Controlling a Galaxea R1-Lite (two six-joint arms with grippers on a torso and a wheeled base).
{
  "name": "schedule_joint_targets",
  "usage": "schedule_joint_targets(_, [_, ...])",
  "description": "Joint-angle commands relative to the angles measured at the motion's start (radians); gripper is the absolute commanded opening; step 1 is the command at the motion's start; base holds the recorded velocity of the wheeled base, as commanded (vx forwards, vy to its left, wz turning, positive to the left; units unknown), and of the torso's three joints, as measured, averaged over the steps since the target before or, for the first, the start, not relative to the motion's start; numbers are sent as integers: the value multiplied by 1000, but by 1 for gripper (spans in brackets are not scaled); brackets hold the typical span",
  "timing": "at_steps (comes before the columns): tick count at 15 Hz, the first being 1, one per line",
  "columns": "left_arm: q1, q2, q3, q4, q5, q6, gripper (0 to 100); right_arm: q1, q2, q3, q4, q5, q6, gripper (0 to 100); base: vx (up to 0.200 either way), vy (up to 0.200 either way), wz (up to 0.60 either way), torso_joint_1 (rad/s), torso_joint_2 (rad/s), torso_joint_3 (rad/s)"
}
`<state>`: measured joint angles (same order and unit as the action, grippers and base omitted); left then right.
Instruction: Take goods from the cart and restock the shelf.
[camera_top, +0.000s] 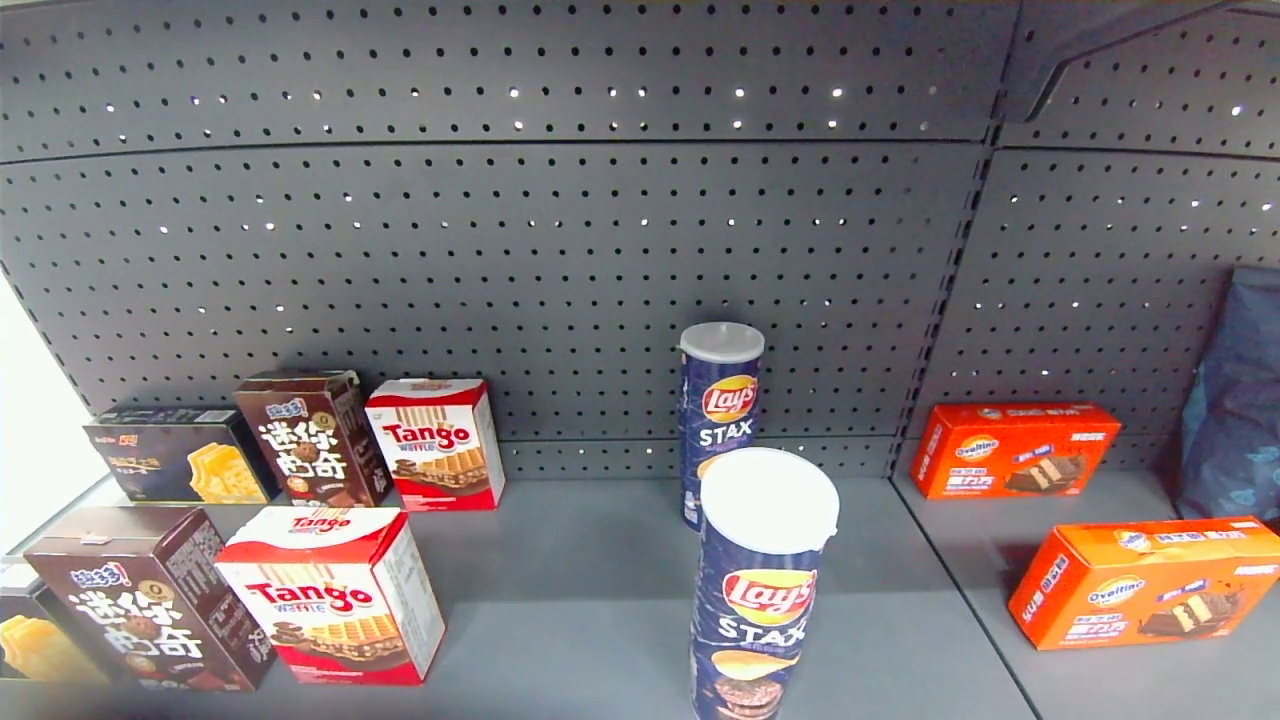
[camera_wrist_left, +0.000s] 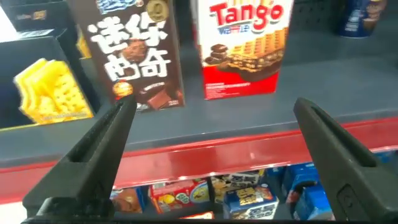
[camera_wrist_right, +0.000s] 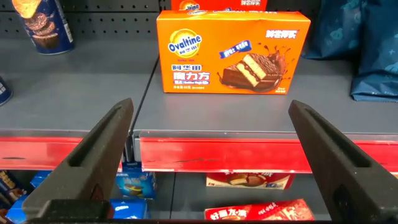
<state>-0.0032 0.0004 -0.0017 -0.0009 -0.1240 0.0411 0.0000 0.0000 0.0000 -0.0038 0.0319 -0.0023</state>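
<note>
**Both grippers wide open and empty at the shelf front**

The left gripper hangs just off the front edge of the shelf. Its jaws are spread far apart, with nothing between them and nothing touching them. Beyond the gap a brown cookie box and a red-and-white wafer box stand upright, side by side. The right gripper is just as wide and just as empty, and it faces an orange cake box near the shelf's front.

The front chip can loses its base at the lower edge of the head view and covers the foot of the rear chip can behind it. A black cracker box and a dark blue bag are each cut by a picture edge. Below the red edge strip, the lower-tier packets are half hidden and too jumbled to tell apart.

Both chip cans are dark blue tubes with white lids, standing upright mid-shelf, one behind the other. The rear one is close to the pegboard back.
</note>
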Motion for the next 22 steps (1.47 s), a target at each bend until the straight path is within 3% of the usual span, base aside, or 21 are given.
schedule_joint_targets(1, [0,0,0,-1,0,0,100,0,0,0,-1,0,-1,100,0,0,0,0,0,0])
schedule_joint_targets(13, [0,0,0,-1,11,-10,100,0,0,0,-1,0,-1,100,-17,0,0,0,-1,0])
schedule_joint_targets(16, [0,0,0,-1,18,-17,100,0,0,0,-1,0,-1,100,0,-200,0,-1,4,2])
schedule_joint_targets(22, [0,0,2,-1,30,-23,100,0,0,0,-1,0,-1,100,0,0,0,0,0,0])
